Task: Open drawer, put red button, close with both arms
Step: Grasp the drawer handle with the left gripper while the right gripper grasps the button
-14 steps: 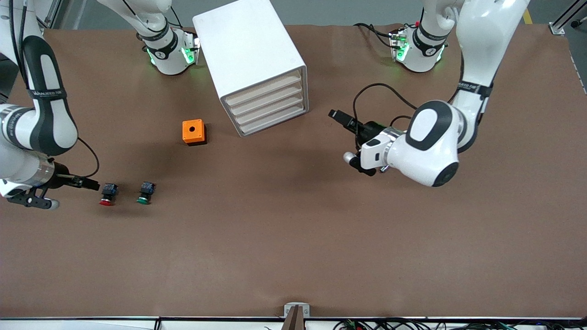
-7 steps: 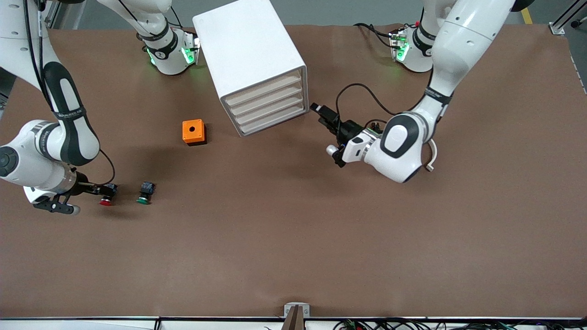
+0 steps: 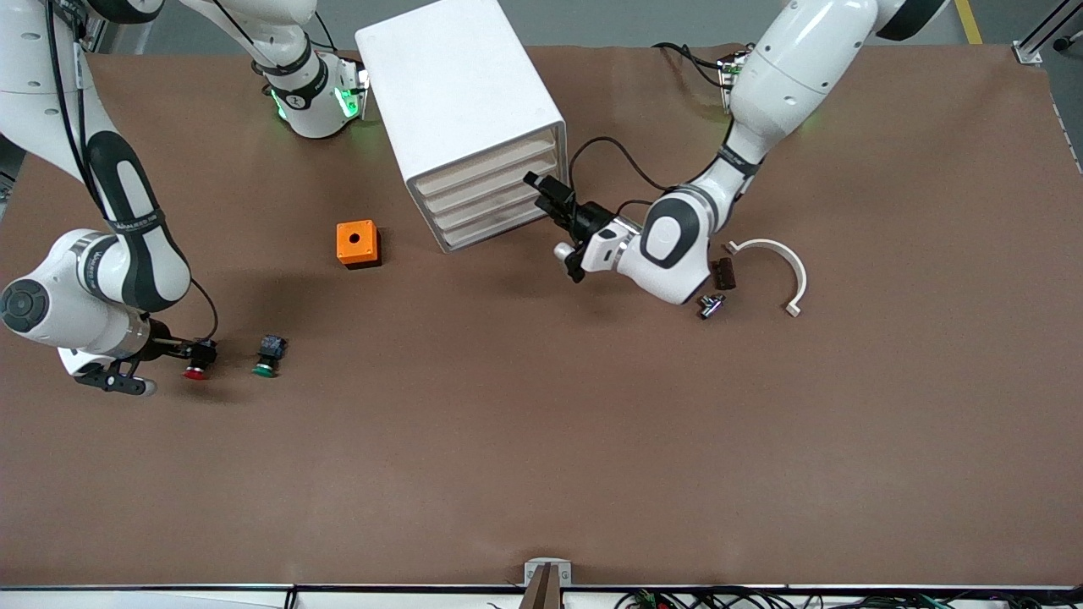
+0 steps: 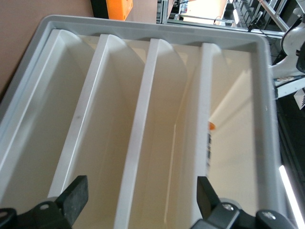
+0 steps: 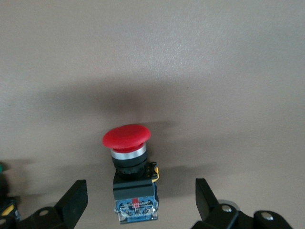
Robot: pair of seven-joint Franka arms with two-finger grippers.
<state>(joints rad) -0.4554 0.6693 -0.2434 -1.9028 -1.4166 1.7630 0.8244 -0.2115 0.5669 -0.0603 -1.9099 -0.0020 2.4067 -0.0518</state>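
Note:
The white cabinet (image 3: 461, 93) stands on the table with four alike beige drawers (image 3: 491, 196), all shut. My left gripper (image 3: 546, 193) is open just in front of those drawer fronts at the corner toward the left arm's end. The left wrist view is filled by the drawer fronts (image 4: 164, 143), with the left gripper (image 4: 143, 200) empty before them. The red button (image 3: 198, 359) lies on the table near the right arm's end. My right gripper (image 3: 182, 348) is open with the red button (image 5: 127, 171) between its fingers (image 5: 76, 198), untouched.
A green-capped button (image 3: 267, 354) lies beside the red one, and its edge shows in the right wrist view (image 5: 4, 191). An orange box with a hole (image 3: 356, 243) sits beside the cabinet. A white curved piece (image 3: 783, 258) and small dark parts (image 3: 722, 272) lie near the left arm.
My left arm has swung toward the cabinet, bringing its gripper up to the drawer fronts and uncovering the white curved piece. My right gripper has come down around the red button.

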